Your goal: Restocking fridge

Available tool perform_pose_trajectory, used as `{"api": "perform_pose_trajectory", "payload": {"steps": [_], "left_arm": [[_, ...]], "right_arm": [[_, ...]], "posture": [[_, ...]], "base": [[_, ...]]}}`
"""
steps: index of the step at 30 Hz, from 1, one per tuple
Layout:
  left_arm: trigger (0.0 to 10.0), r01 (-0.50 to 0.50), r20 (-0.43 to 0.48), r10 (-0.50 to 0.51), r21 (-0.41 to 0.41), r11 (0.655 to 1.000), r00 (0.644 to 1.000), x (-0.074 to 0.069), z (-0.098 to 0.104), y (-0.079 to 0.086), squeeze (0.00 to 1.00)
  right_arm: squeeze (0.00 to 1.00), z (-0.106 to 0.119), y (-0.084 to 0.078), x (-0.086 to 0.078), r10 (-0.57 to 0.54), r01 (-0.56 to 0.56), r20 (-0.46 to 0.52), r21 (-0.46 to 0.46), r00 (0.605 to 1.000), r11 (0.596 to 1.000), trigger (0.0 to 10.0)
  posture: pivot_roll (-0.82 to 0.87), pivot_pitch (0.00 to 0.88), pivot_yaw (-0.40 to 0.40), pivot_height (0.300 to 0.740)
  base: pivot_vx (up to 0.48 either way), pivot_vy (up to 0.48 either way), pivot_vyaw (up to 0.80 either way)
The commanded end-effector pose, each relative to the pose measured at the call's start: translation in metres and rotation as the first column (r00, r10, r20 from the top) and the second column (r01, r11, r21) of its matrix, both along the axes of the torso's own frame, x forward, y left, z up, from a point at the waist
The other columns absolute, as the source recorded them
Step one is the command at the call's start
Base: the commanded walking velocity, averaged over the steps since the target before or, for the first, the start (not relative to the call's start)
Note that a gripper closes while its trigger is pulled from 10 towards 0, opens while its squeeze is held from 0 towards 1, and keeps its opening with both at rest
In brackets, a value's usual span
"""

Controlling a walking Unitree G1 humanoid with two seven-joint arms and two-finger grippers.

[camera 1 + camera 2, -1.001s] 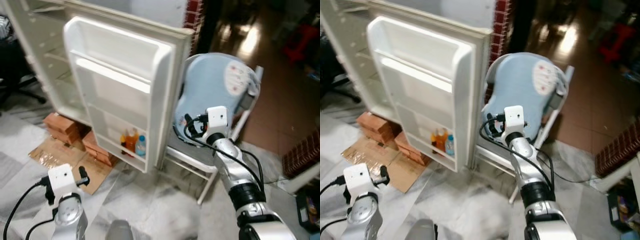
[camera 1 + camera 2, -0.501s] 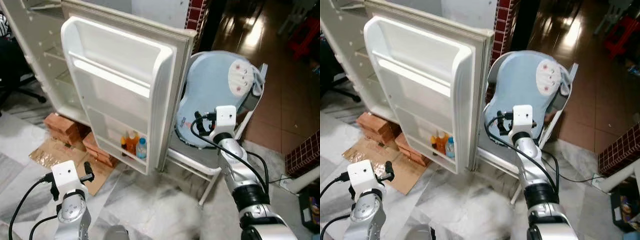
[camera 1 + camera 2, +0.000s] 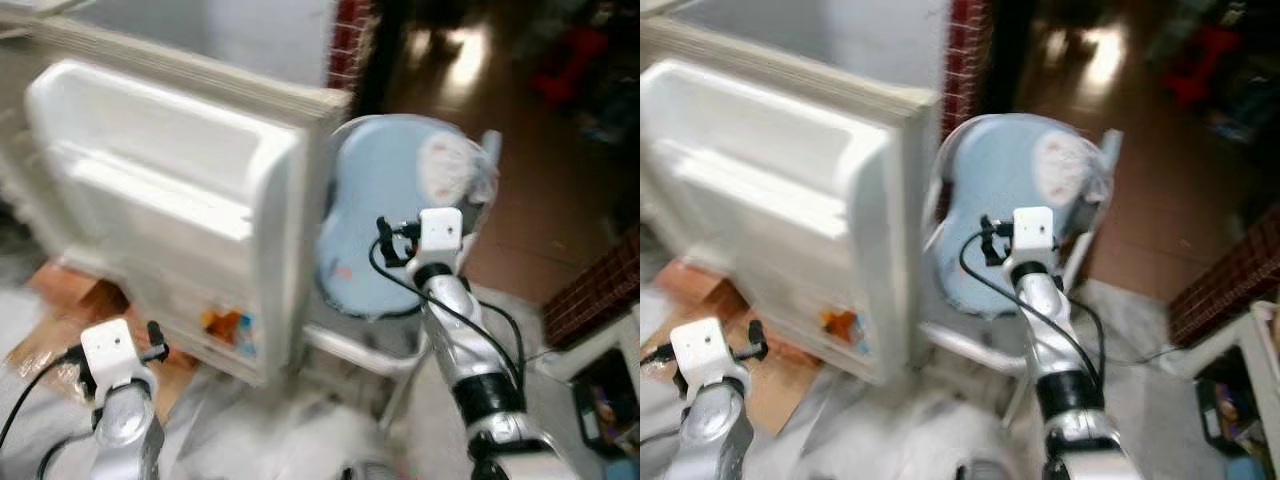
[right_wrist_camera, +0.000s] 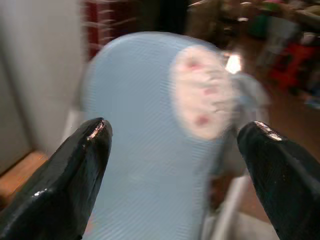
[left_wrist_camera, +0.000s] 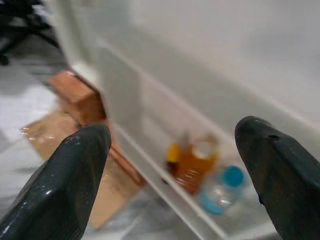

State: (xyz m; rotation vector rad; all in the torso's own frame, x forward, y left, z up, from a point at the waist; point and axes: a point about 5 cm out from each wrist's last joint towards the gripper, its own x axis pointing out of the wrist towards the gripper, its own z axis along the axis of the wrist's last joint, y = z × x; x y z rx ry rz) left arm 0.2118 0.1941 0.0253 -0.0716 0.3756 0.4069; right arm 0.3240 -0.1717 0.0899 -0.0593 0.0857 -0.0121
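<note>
i see the white fridge door [image 3: 170,190] standing open ahead, blurred, with an orange bottle [image 5: 192,162] and a blue-capped bottle [image 5: 220,187] sitting low in its bottom shelf. my left gripper [image 5: 175,165] faces them with fingers wide apart, holding nothing. my right gripper [image 4: 175,165], fingers also spread, faces a ribbed pale-blue seat [image 3: 385,215] propped beside the door. bricks [image 5: 77,95] and flattened cardboard [image 5: 60,135] lie on marbled grey floor [image 3: 590,310].

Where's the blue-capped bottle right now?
The blue-capped clear bottle stands in the bottom shelf of the open white fridge door, right beside an amber bottle, seen between the left gripper's open fingers.
</note>
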Motion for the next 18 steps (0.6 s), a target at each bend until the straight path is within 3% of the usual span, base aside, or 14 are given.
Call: {"api": "perform_pose_trajectory", "payload": {"steps": [1, 4, 7, 8, 12, 15, 16, 18], "left_arm": [[10.0, -0.043, -0.03, 0.044, 0.033, 0.999, 0.999, -0.006, -0.002, 0.016, 0.0], [10.0, -0.06, -0.065, 0.061, 0.02, 0.998, 0.996, -0.008, -0.006, 0.016, 0.0], [10.0, -0.097, -0.152, 0.087, -0.061, 0.993, 0.984, -0.013, -0.015, 0.014, 0.0], [10.0, -0.104, -0.216, 0.084, -0.083, 0.991, 0.973, -0.017, -0.022, 0.011, 0.0], [10.0, -0.113, -0.278, 0.081, -0.101, 0.988, 0.957, -0.027, -0.028, 0.01, 0.0], [10.0, -0.113, -0.299, 0.088, -0.067, 0.991, 0.95, -0.04, -0.03, 0.018, 0.0], [10.0, -0.097, -0.334, 0.071, -0.063, 0.993, 0.94, -0.048, -0.034, 0.02, 0.0], [10.0, -0.015, -0.372, -0.009, -0.061, 0.998, 0.928, -0.055, -0.036, 0.017, 0.0]], "right_arm": [[0.0, 0.011, 0.018, 0.006, 0.043, -0.044, 0.041, 0.018, 0.998, 0.999, 10.0], [0.0, 0.011, 0.018, 0.008, 0.043, -0.044, 0.037, 0.022, 0.998, 0.999, 10.0], [0.0, 0.012, 0.022, 0.01, 0.071, -0.073, 0.024, 0.056, 0.997, 0.996, 10.0], [0.0, 0.013, 0.027, 0.013, 0.106, -0.107, 0.013, 0.086, 0.994, 0.991, 10.0], [0.0, 0.016, 0.043, 0.018, 0.217, -0.212, -0.01, 0.159, 0.976, 0.964, 10.0], [0.0, 0.025, 0.064, 0.019, 0.362, -0.352, 0.005, 0.245, 0.932, 0.903, 10.0], [0.0, 0.032, 0.077, 0.016, 0.469, -0.461, 0.033, 0.258, 0.883, 0.849, 10.0], [0.0, 0.045, 0.088, 0.013, 0.575, -0.575, 0.088, 0.268, 0.813, 0.773, 10.0]], "posture": [[0.07, 0.0, -0.066, 0.74], [0.07, 0.0, -0.067, 0.74], [0.07, 0.0, -0.068, 0.74], [0.07, 0.0, -0.068, 0.74], [0.07, 0.0, -0.065, 0.74], [0.08, 0.0, -0.066, 0.74], [0.08, 0.0, -0.069, 0.74], [0.09, 0.0, -0.071, 0.74]], "base": [[0.0, 0.0, 0.0], [0.0, 0.0, 0.0], [0.0, 0.0, 0.0], [0.0, 0.0, 0.0], [0.0, 0.0, 0.0], [0.0, 0.0, 0.0], [0.0, 0.0, 0.0], [0.0, 0.0, 0.0]]}}
